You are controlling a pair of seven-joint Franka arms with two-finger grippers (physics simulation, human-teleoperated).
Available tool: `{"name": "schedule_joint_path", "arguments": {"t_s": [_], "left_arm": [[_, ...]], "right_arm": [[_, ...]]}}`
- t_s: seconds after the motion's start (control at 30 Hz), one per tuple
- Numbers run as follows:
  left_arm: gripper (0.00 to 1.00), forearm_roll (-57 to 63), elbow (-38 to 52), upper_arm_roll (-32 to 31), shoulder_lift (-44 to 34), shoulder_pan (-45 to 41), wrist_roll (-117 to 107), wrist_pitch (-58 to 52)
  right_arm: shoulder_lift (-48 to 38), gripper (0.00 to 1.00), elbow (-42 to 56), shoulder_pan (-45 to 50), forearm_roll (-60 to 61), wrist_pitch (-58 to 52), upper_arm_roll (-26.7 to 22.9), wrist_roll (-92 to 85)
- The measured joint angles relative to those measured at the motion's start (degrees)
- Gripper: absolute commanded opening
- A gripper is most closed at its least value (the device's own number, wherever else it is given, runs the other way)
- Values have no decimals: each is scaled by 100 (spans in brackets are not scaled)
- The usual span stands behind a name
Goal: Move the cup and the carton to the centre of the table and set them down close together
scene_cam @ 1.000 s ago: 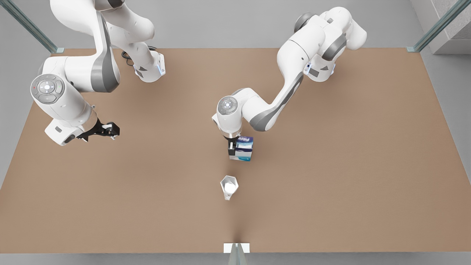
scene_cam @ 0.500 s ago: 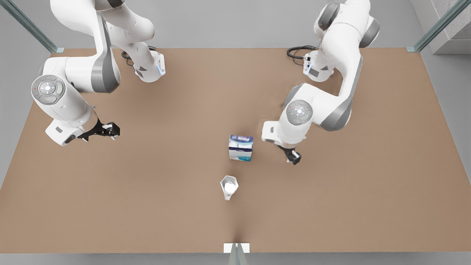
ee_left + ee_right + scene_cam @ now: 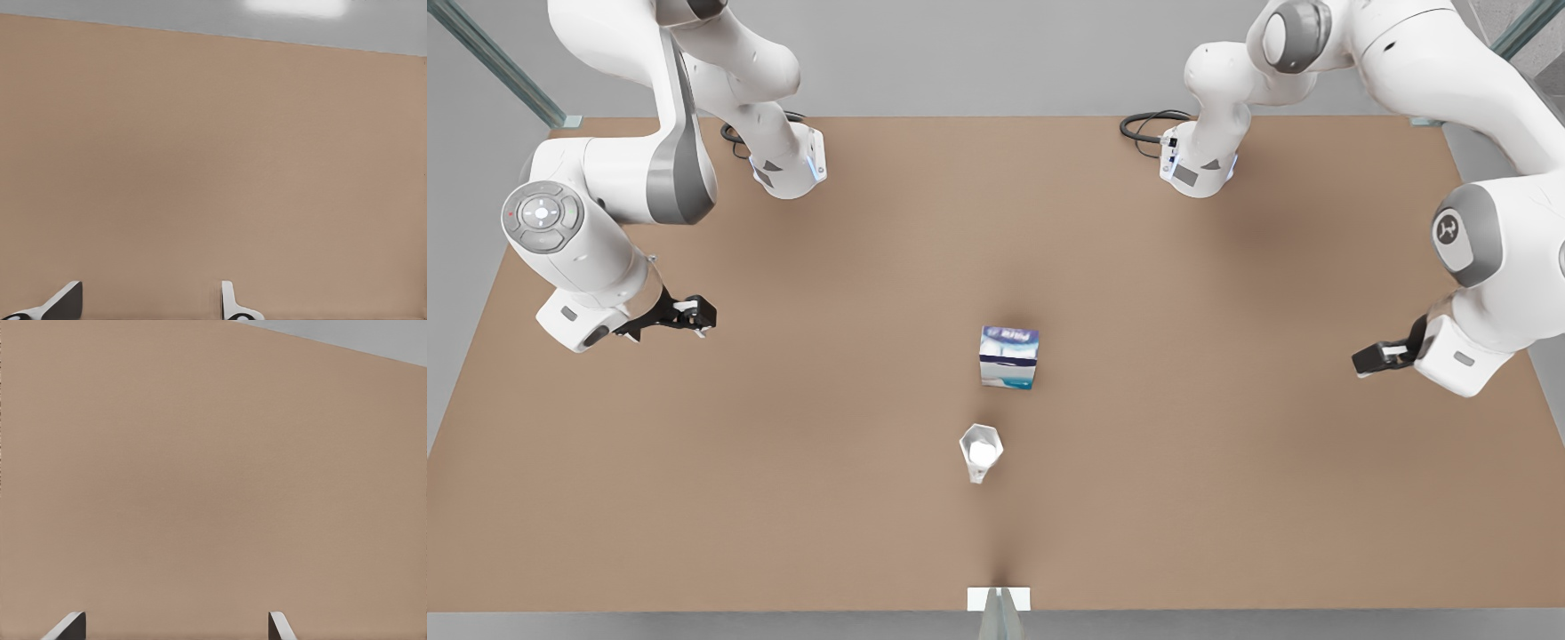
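Swung away from the carton since the earlier frames and now far off by the table edge: gripper at the front view's right. From the left across: gripper at the front view's left, waiting, well apart from both objects; carton upright near the table's middle, free of any grip; cup near it (closer to the camera, apart, not touching), upright, white inside showing. Left wrist view: left gripper, jaws parted over bare tabletop. Right wrist view: right gripper, jaws parted wider, likewise over bare tabletop
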Motion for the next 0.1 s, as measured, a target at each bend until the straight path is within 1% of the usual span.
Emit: {"name": "schedule_joint_path", "arguments": {"t_s": [0.1], "left_arm": [[100,-96,-13,-48,80,-64,58,22]], "right_arm": [[106,100,37,3,0,-10,5,0]]}}
